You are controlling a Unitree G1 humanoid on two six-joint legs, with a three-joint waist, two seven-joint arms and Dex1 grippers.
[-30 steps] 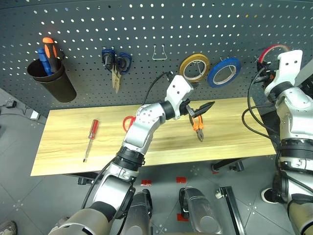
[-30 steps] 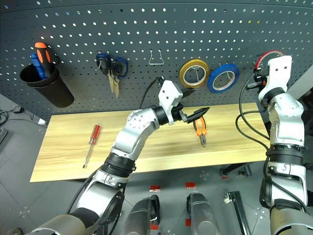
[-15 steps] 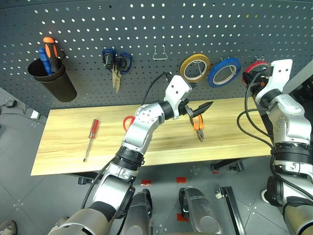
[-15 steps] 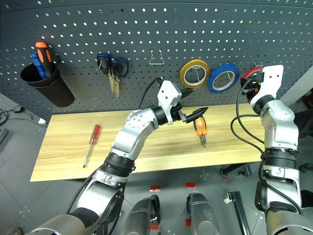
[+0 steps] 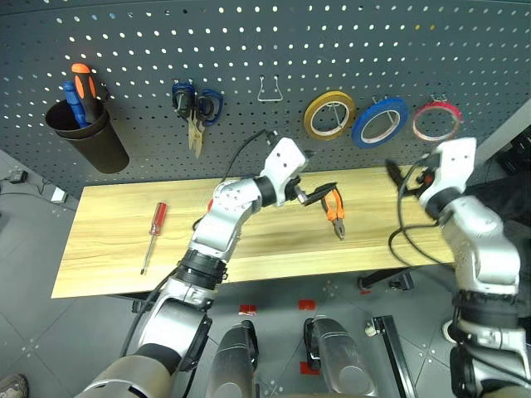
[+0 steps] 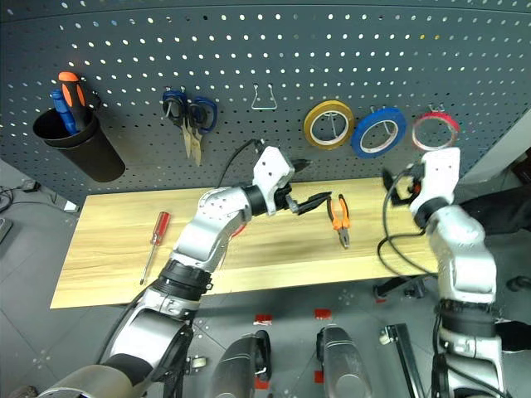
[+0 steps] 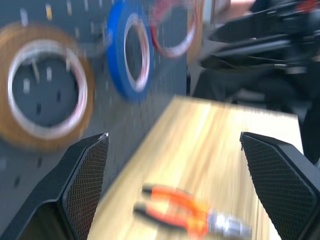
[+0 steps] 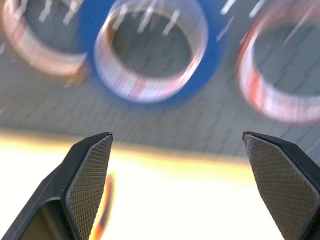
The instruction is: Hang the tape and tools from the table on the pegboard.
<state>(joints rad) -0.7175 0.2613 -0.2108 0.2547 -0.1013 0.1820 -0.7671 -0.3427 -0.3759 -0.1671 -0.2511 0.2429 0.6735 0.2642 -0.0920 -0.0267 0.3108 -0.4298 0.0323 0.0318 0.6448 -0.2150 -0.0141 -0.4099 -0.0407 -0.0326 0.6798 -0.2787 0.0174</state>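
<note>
**Red tape's on the board, tools on the tabletop**

No brands, labels or readable writing anywhere that I can make out.

The red tape point(image 5: 436, 121) hangs on the pegboard point(image 5: 249, 41) at the upper right of the frame, just beside a blue roll point(image 5: 379, 122), with a yellow roll point(image 5: 329, 114) next to that. An empty wire hook point(image 5: 269, 89) sits top centre, dark-blue scissors point(image 5: 196, 108) hang left of it, and a black cup point(image 5: 87, 137) at the upper left holds an orange and a blue screwdriver point(image 5: 80, 89).

On the tabletop point(image 5: 108, 249): the red screwdriver point(image 5: 153, 233) lies at the left, well apart from everything. The pliers point(image 5: 335, 212) lie right of centre. A bit of red peeks out behind the left forearm near the middle, too hidden to tell what it is.

The left gripper point(image 5: 319, 194) is spread wide with nothing in it, hovering just beside the pliers; the left arm crosses the middle of the tabletop and blocks whatever's behind it. The right gripper point(image 8: 175, 190) is released too, fingers wide apart and empty, facing the blue and red rings, below the red tape at the right of the frame.
</note>
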